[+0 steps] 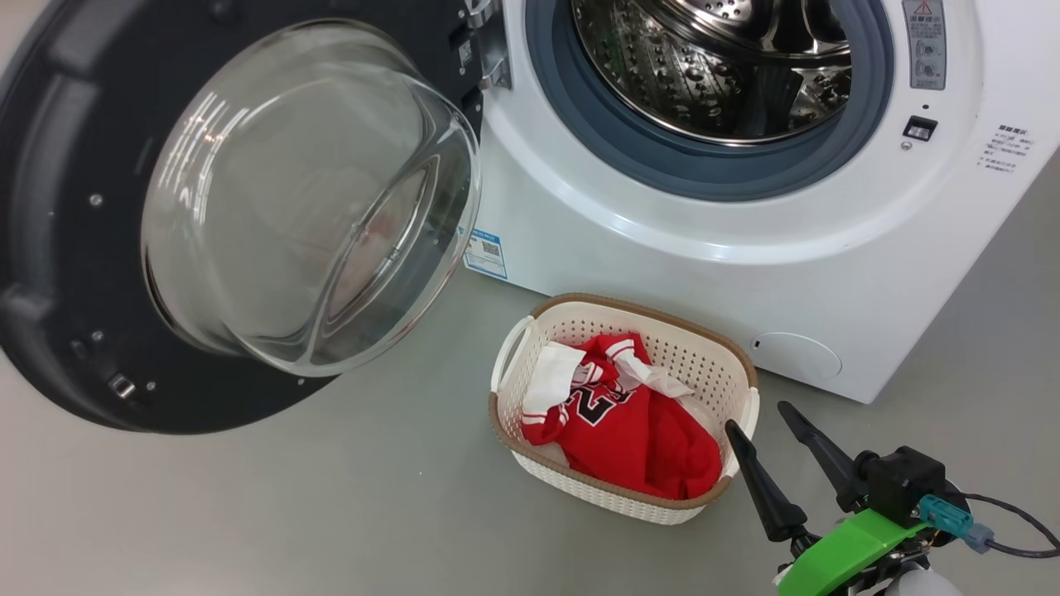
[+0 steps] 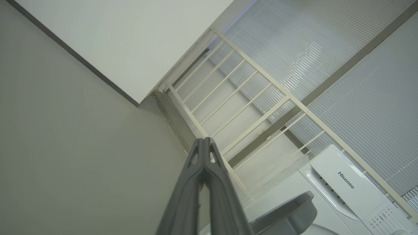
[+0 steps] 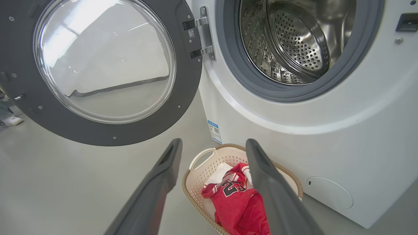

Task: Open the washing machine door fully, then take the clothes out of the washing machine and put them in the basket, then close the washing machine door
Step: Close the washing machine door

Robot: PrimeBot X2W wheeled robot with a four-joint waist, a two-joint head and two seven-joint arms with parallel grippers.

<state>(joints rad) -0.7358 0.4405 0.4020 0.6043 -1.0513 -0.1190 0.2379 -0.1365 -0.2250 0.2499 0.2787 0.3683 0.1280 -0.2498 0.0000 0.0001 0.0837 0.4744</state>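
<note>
Your left pincer: closed | your right pincer: open, 4 o'clock of cream perforated plastic basket | bright red white-striped clothes: inside it

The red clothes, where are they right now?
In the head view the clothes lie inside the basket on the floor, in front of the washing machine, right of its open door.

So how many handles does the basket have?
2. One handle is on the basket's end toward the washing machine door; the other handle is on the opposite end.
</note>
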